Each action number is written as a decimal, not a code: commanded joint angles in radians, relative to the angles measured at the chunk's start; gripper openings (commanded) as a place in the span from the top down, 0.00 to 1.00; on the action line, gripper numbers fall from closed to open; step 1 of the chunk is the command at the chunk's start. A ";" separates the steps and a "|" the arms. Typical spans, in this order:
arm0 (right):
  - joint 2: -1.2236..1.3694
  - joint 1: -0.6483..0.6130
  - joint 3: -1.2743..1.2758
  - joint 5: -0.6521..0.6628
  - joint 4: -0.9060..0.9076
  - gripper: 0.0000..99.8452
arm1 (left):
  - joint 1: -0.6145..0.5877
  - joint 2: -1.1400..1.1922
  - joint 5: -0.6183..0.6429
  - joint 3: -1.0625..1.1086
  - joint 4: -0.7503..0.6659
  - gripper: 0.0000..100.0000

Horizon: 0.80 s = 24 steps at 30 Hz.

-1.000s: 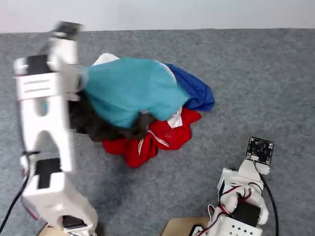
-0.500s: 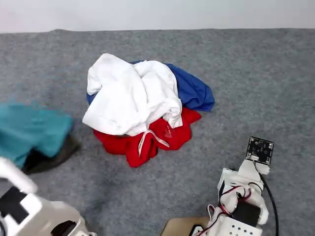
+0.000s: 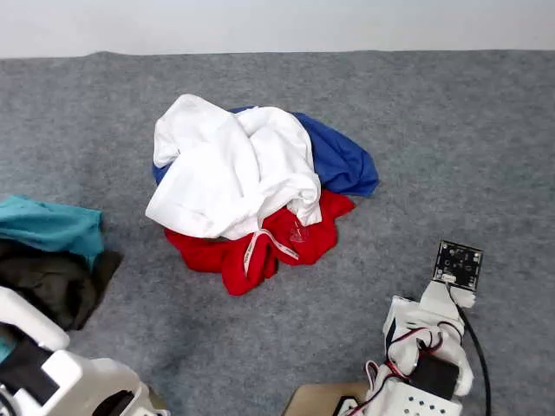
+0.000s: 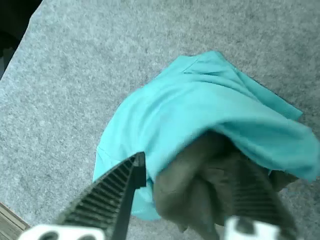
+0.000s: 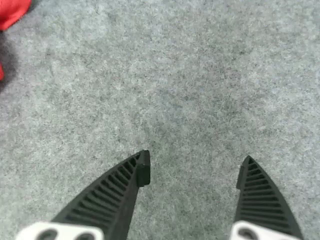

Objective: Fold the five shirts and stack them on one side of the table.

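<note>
Where the left arm (image 3: pixel 65 381) sits low at the near left corner of the tabletop (image 3: pixel 451 130), the left pincer (image 4: pixel 196 175) hangs above two shirts at the left edge, its jaws spread wide with the dark shirt (image 4: pixel 210 192) bunched in the gap between them; the teal shirt (image 4: pixel 200 110) drapes over that dark one and spreads onto the grey cover beyond; the other three lie in one heap near the middle, well apart from this pair, with the white shirt (image 3: pixel 230 173) on top, the blue shirt (image 3: pixel 342 160) showing at the far right of the heap and the red shirt (image 3: pixel 260 247) at its near side; the right arm (image 3: pixel 425 347) is folded back at the near right corner, and the right pincer (image 5: pixel 195 167) points down at bare grey cover, jaws apart and holding nothing.
</note>
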 commanded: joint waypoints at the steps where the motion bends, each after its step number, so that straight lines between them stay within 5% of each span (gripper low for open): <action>1: -0.013 0.008 -0.006 0.012 -0.007 0.71 | 0.040 -0.046 -0.003 -0.033 0.017 0.67; 7: -0.013 0.008 -0.006 0.012 -0.007 0.71 | 0.253 -0.063 0.005 -0.033 0.017 0.67; 18: -0.013 0.007 -0.003 0.011 -0.007 0.71 | 0.962 0.011 0.209 0.001 -0.003 0.67; 24: -0.013 0.007 0.009 0.012 -0.007 0.71 | 1.138 0.232 0.236 0.076 -0.109 0.67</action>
